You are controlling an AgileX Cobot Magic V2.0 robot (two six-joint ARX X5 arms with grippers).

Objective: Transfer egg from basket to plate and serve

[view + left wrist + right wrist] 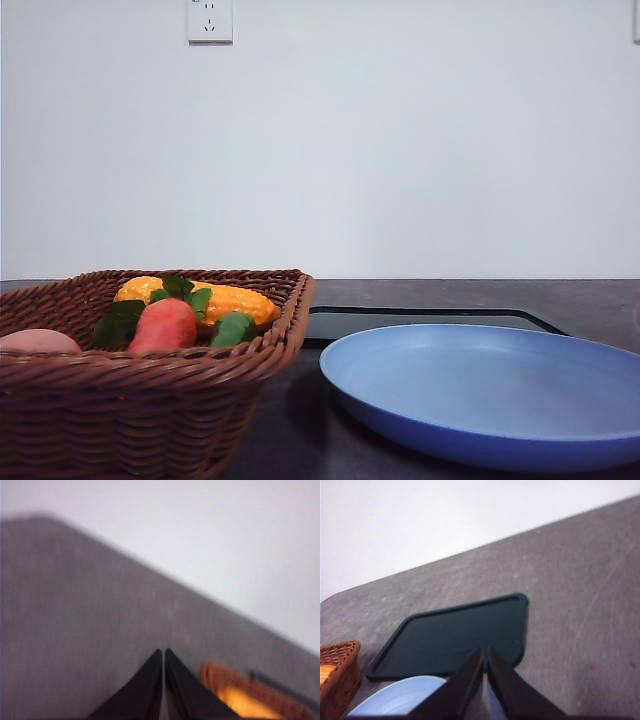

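Observation:
The pinkish egg [36, 341] lies at the near left inside the brown wicker basket [270, 345], partly hidden behind the rim. The blue plate [480, 395] rests on the table to the basket's right with nothing on it. My left gripper [163, 652] is shut with nothing in it, hanging over the grey table with a corner of the basket [260, 692] beside it. My right gripper [485, 652] is also shut with nothing held, in front of the plate [402, 700] and the black tray [455, 637].
In the basket an orange-red carrot [165, 325] with green leaves and a yellow corn cob [225, 300] lie beside the egg. A flat black tray [420, 320] sits behind the plate. A white wall stands behind the table.

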